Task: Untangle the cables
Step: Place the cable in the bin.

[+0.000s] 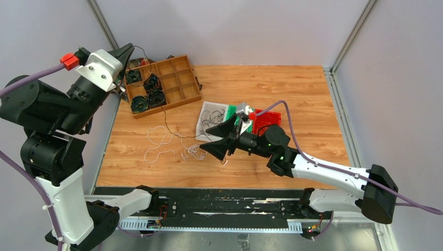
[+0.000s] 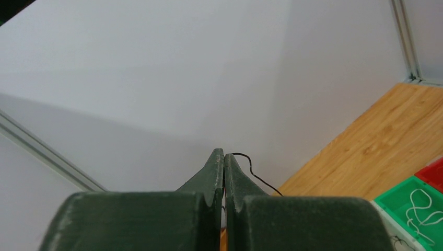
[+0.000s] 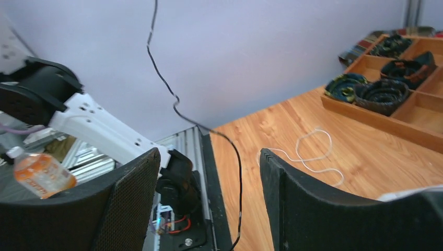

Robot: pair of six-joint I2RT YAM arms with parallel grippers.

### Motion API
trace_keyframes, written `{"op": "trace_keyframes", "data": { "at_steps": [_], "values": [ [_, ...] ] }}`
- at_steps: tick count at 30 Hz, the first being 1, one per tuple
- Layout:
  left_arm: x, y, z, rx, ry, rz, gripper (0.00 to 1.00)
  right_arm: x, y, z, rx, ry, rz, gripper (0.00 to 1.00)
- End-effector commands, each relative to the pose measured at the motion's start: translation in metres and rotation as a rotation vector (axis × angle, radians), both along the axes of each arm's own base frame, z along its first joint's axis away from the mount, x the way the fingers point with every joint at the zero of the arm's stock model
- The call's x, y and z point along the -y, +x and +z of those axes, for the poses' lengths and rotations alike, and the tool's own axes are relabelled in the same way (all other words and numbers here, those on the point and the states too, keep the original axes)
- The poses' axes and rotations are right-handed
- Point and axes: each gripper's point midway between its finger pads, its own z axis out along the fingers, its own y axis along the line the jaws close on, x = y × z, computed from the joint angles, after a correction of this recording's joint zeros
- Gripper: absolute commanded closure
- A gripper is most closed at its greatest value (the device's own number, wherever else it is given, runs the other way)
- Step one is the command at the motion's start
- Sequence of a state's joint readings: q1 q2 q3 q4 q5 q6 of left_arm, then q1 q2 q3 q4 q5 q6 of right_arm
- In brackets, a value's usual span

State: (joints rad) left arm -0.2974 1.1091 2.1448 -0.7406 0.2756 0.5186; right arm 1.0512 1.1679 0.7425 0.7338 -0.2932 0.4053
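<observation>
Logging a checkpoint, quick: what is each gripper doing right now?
Left gripper: closed on the black cable.
Right gripper: open, holding nothing.

**Black cable pinched at the fingertips**

The left gripper (image 2: 224, 155) has its dark green jaws pressed together, nipping a thin black cable (image 2: 256, 175) that curls out to the right and runs downward. Behind stands a pale wall (image 2: 156, 78). At right lies the wooden table (image 2: 376, 151), with a green bin (image 2: 393, 200) holding a white cable (image 2: 422, 205) beside a red bin (image 2: 434, 171).

Left arm (image 1: 52, 107) and right arm (image 1: 326, 170) were black-jointed with white shells, purple hoses (image 1: 290, 130) along each, red plug (image 1: 68, 60) on the left wrist, dark wedge-shaped fingers (image 3: 298, 204)
</observation>
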Motion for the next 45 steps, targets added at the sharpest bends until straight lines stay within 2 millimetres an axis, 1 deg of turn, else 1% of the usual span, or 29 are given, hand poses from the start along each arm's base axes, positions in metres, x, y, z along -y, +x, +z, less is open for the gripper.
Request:
{"op": "trace_keyframes", "data": {
  "at_steps": [1, 3, 6, 9, 12, 18, 25, 27, 29, 33, 36, 41, 45],
  "values": [
    [-0.006, 0.002, 0.005, 0.030, 0.001, 0.035, 1.00, 0.012, -0.020, 0.048, 0.042, 0.085, 0.097, 0.30],
    [-0.006, 0.002, 0.005, 0.031, 0.001, 0.038, 1.00, 0.016, -0.029, 0.060, 0.064, 0.104, 0.134, 0.29],
    [-0.007, 0.003, 0.007, 0.036, 0.005, 0.042, 1.00, 0.020, -0.036, 0.069, 0.088, 0.116, 0.158, 0.28],
    [-0.007, 0.001, 0.010, 0.045, 0.001, 0.044, 1.00, 0.022, -0.036, 0.067, 0.086, 0.110, 0.153, 0.28],
    [-0.006, -0.002, 0.013, 0.053, -0.002, 0.029, 1.00, 0.024, -0.033, 0.061, 0.088, 0.097, 0.128, 0.28],
    [-0.005, 0.000, 0.012, 0.049, 0.002, 0.029, 1.00, 0.024, -0.011, 0.044, 0.086, 0.013, 0.014, 0.30],
    [0.002, 0.001, 0.008, 0.026, -0.011, -0.008, 1.00, 0.029, 0.040, 0.012, 0.045, -0.100, -0.218, 0.32],
    [0.007, 0.001, 0.007, 0.015, -0.022, -0.037, 1.00, 0.025, 0.049, 0.007, 0.046, -0.121, -0.235, 0.32],
    [0.014, -0.003, 0.006, 0.002, -0.031, -0.082, 1.00, 0.017, 0.053, 0.001, 0.044, -0.146, -0.226, 0.33],
    [0.033, -0.018, 0.005, -0.023, -0.042, -0.218, 1.00, -0.006, 0.048, -0.008, 0.024, -0.164, -0.130, 0.35],
    [0.042, -0.029, 0.008, -0.032, -0.068, -0.290, 1.00, -0.020, 0.045, -0.016, -0.015, -0.164, -0.076, 0.38],
    [0.046, -0.039, 0.014, -0.036, -0.098, -0.335, 1.00, -0.029, 0.043, -0.019, -0.053, -0.143, -0.041, 0.41],
    [0.048, -0.037, 0.011, -0.052, -0.102, -0.342, 1.00, -0.029, 0.046, -0.021, -0.054, -0.147, -0.054, 0.42]
  ]
}}
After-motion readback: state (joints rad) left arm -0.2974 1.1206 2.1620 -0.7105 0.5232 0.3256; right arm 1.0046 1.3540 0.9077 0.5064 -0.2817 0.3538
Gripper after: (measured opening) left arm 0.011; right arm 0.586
